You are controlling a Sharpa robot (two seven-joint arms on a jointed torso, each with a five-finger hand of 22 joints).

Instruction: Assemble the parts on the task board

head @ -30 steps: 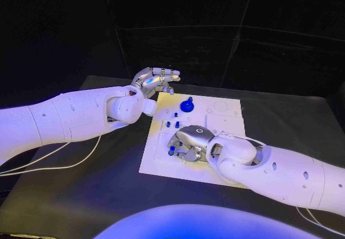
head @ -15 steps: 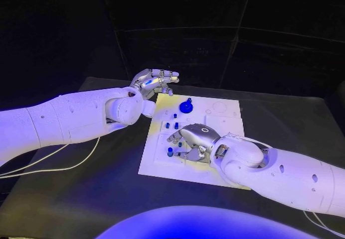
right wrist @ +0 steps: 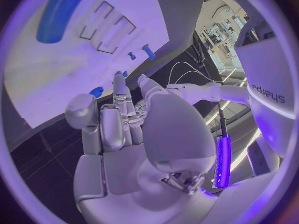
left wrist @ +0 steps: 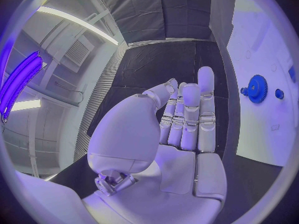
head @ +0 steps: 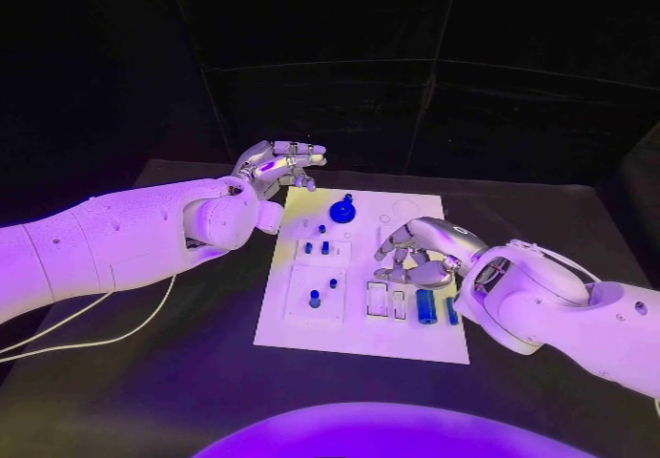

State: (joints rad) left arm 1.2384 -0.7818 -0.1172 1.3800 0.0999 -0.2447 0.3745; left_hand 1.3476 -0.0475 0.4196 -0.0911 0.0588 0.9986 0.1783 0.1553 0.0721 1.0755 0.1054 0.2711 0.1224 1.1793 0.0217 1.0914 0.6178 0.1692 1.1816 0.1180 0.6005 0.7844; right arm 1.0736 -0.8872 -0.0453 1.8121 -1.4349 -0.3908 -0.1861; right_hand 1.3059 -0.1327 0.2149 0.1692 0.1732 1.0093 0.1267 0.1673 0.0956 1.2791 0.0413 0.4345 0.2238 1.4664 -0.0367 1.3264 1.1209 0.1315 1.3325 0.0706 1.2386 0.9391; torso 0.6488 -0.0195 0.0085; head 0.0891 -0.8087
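Note:
The white task board (head: 413, 339) lies mid-table. A blue gear with a knob (head: 342, 212) stands near its far edge. Small blue pegs (head: 317, 248) stand in its left half, and two blue bars (head: 425, 305) lie near its right side. My right hand (head: 420, 253) hovers over the board's right half, fingers curled in, holding nothing. My left hand (head: 282, 164) hangs beyond the board's far left corner, also holding nothing. The left wrist view shows its fingers (left wrist: 187, 114) side by side, with the gear (left wrist: 256, 88) beyond. The right wrist view shows a blue bar (right wrist: 61, 12) and pegs (right wrist: 148, 51).
The black table (head: 179, 343) surrounds the board with free room to the left and in front. A white cable (head: 131, 320) trails from my left arm across the table's left side. Two bare slots (head: 379, 301) sit beside the bars.
My right hand has lifted off the board's near left part and moved right and back, uncovering pegs and bars. The left hand has held its place. The camera view has shifted.

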